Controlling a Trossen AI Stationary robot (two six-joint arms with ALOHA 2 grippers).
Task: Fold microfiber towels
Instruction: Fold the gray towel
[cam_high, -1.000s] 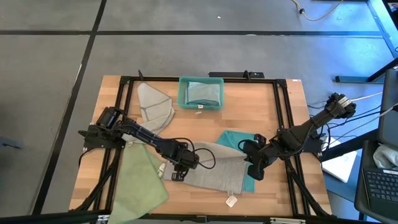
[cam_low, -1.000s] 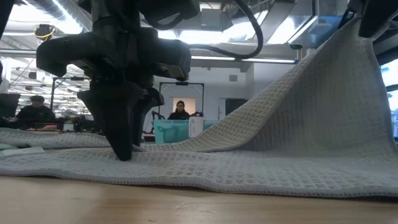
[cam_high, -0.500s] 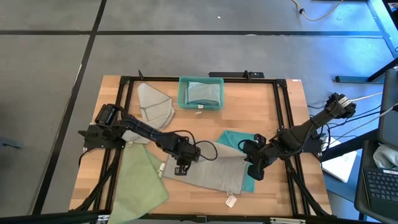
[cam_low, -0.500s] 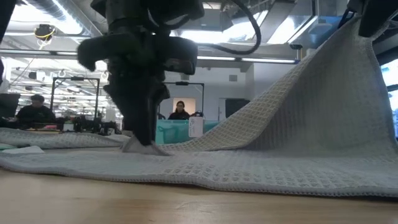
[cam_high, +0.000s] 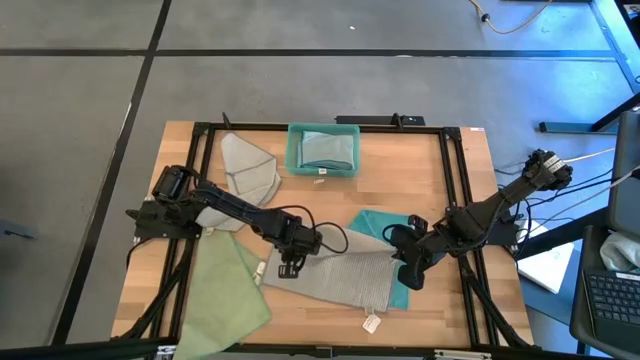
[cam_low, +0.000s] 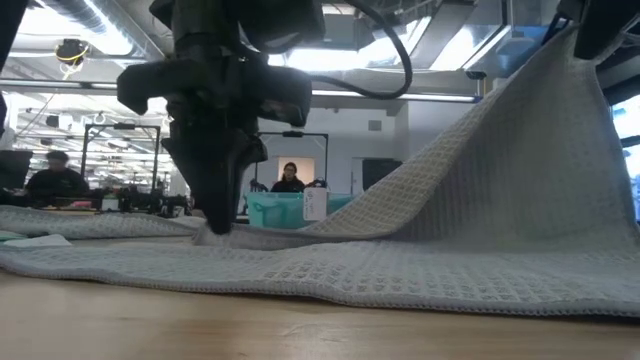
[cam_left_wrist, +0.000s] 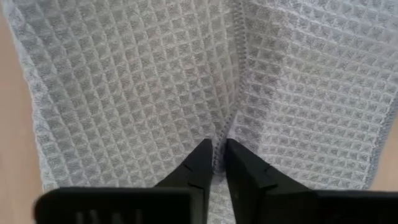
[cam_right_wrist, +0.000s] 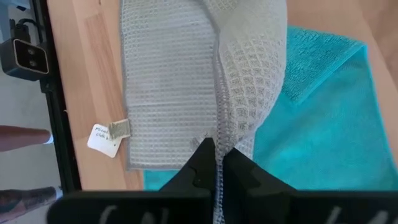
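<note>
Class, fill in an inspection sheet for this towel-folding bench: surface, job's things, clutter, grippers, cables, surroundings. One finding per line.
Surface: wooden table inside a black frame.
Job's things: grey waffle towel at front centre, overlapping a teal towel; pale green towel front left; folded grey towel at the back; one towel in the teal bin.
Clutter: none seen; the white tag is attached to the grey waffle towel's front edge.
Grippers: left gripper pinches the grey waffle towel's hem low; right gripper holds its other edge raised.
Cables: black cable looped across the grey waffle towel.
Surroundings: grey floor; people at desks in the background.
</note>
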